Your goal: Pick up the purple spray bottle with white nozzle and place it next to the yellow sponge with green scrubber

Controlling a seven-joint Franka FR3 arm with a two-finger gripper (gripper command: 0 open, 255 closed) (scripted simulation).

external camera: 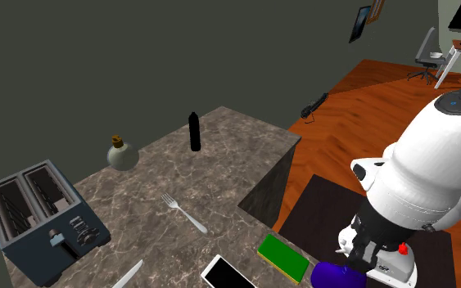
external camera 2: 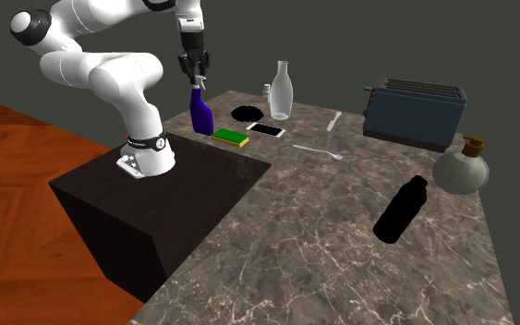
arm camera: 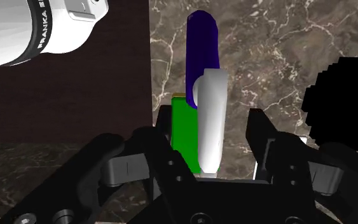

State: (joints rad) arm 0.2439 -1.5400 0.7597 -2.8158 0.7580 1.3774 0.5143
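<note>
The purple spray bottle with a white nozzle [external camera 2: 200,114] stands upright on the brown marbled stone counter [external camera 2: 341,240], close to the edge by the dark box stand [external camera 2: 147,208]. It is just beside the flat yellow sponge with a green scrubber face [external camera 2: 231,138]. The all-black gripper [external camera 2: 195,81] hangs right over it, its fingers [arm camera: 260,130] spread either side of the nozzle with a gap on both sides, clasping nothing. A white slab phone [external camera 2: 266,129] lies just past the sponge.

Count, one each: toaster [external camera: 40,209], fork [external camera: 183,213], knife [external camera: 128,275], phone [external camera: 228,274], yellow-green sponge [external camera: 283,258], purple spray bottle [external camera 2: 200,113], black bottle [external camera: 194,132], corked round flask [external camera: 122,154], clear carafe [external camera 2: 283,92], black disc [external camera 2: 246,113]; ten items total.
</note>
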